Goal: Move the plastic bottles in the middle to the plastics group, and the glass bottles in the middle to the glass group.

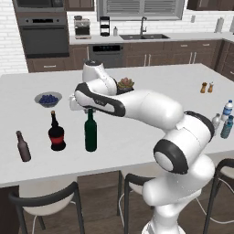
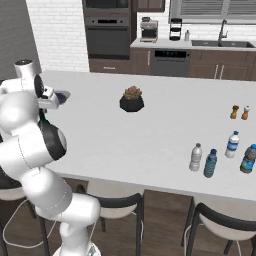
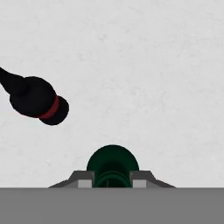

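Observation:
The glass bottle (image 1: 90, 133), tall, slim and dark green, stands upright at the left of the white island counter (image 1: 151, 82). My gripper (image 1: 90, 109) is shut on its neck from above. In the hand view its green top (image 3: 112, 162) sits between my gripper (image 3: 112, 181) fingertips. Just to its left is the glass group: a round black bottle with a red label (image 1: 56, 133) (image 3: 37, 99) and a small brown bottle (image 1: 23, 147). At the counter's right edge stand a clear greyish plastic bottle (image 2: 195, 157), a blue-tinted one (image 2: 210, 163) and the whitish blue-banded bottle (image 2: 232, 144).
A bowl of blueberries (image 1: 48, 98) sits behind the black bottle. A potted succulent (image 1: 125, 85) is at mid-counter and two brown shakers (image 1: 206, 87) at the far right. Another dark blue bottle (image 2: 247, 159) stands at the right edge. Stools (image 1: 43, 201) line the near side.

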Controlling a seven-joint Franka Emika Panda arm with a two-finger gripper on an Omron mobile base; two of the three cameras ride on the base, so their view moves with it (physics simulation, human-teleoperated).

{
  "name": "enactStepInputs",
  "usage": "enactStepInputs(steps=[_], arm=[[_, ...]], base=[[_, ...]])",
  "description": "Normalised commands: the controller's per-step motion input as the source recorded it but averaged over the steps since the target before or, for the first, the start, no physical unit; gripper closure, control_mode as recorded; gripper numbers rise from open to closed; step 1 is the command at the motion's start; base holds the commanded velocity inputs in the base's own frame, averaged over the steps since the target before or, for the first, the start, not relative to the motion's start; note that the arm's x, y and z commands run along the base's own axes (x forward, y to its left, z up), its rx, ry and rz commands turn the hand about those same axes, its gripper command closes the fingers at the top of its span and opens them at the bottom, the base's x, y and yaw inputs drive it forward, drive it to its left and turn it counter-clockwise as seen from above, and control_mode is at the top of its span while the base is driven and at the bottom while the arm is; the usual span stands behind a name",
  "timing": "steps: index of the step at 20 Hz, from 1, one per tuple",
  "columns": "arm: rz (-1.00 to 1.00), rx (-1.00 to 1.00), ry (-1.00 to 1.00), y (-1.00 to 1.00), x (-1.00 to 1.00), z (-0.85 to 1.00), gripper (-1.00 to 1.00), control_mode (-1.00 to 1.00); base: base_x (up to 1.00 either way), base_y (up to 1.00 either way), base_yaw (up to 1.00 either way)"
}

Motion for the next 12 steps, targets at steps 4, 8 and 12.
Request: enactStepInputs(steps=[4,8,12], arm=[[0.03,0.04,0.00,0.52,-0.02,0.00,1.00,-1.00],[0.03,0.00,0.00,0.53,-0.07,0.00,1.00,-1.00],[0.02,0.00,0.00,0.45,-0.04,-0.07,1.00,-1.00]], base=[[0.00,0.00,0.00],[0.00,0.00,0.00],[0.00,0.00,0.00]])
